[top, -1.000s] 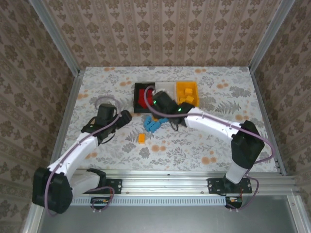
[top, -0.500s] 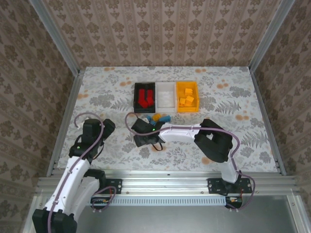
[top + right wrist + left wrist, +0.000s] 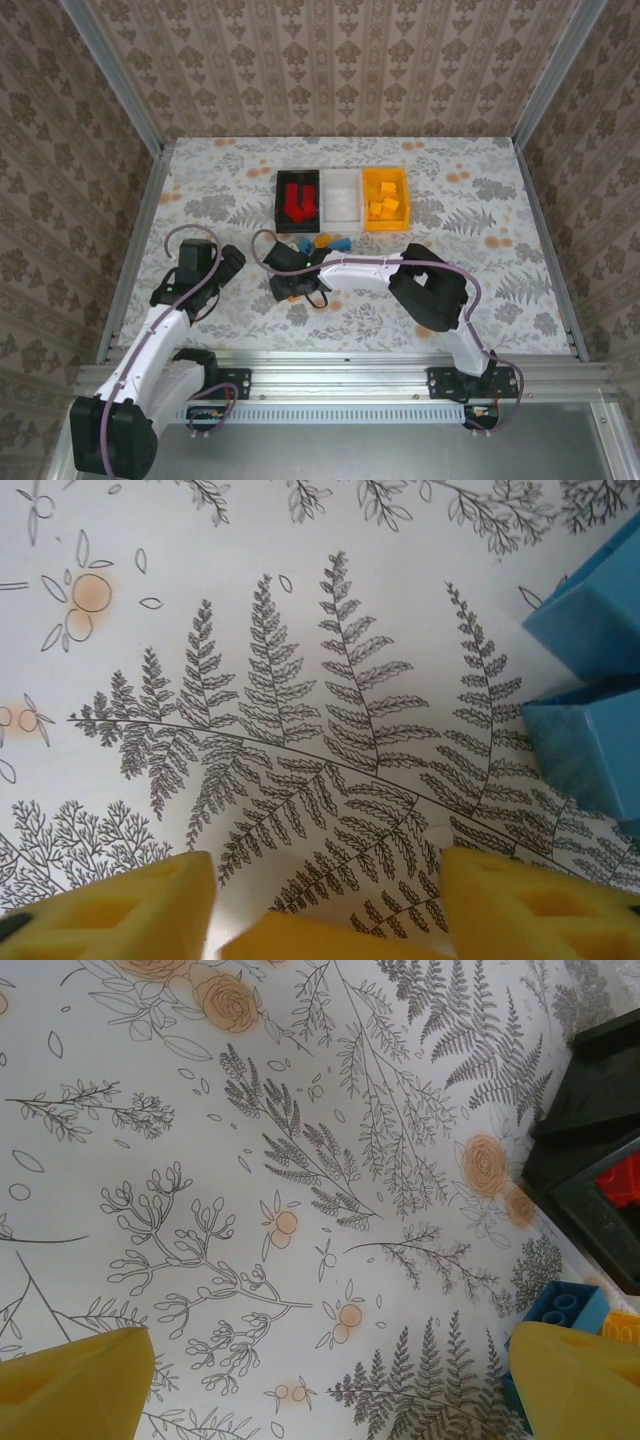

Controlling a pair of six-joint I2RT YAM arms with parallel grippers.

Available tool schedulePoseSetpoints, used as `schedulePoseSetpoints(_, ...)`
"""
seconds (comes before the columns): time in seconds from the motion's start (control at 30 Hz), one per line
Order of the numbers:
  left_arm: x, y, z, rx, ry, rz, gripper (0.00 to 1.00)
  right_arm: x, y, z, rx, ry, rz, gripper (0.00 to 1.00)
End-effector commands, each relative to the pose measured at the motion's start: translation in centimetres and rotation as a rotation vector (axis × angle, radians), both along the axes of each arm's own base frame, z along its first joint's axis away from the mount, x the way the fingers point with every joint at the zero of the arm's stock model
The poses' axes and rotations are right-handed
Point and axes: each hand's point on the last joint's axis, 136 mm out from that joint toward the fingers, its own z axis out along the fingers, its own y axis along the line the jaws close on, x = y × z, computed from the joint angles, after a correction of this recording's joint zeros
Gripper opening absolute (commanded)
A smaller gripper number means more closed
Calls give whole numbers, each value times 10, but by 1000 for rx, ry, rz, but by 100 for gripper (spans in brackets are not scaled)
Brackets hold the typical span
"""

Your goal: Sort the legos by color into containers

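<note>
3 bins [image 3: 280,200] [image 3: 342,188] [image 3: 366,200] in row, 2 pincers [image 3: 228,262] [image 3: 290,286]

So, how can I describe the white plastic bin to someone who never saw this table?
Look at the far middle of the floral-patterned table, where three small rectangular open bins stand in a row. The white plastic bin is the middle one, between the black bin and the orange-yellow bin.

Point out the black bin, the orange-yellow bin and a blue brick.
black bin [image 3: 279,200]: top external view, on its left wall.
orange-yellow bin [image 3: 408,205]: top external view, on its right wall.
blue brick [image 3: 598,610]: right wrist view, middle of its visible face.
</note>
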Motion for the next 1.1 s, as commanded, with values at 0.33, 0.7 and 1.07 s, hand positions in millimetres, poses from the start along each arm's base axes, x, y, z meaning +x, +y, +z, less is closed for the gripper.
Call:
schedulePoseSetpoints(0.33, 1, -3, 7, -15, -29, -15, 93, -4, -14, 31, -51, -47, 83, 70)
schedulePoseSetpoints(0.7, 2, -7, 6, -48, -32, -21, 93, -28, -19, 1, -147, 61, 153, 78)
schedulePoseSetpoints(1.07, 3, -6, 7, -37, -35, -24, 93, -24, -12, -8, -165, 73, 154, 66)
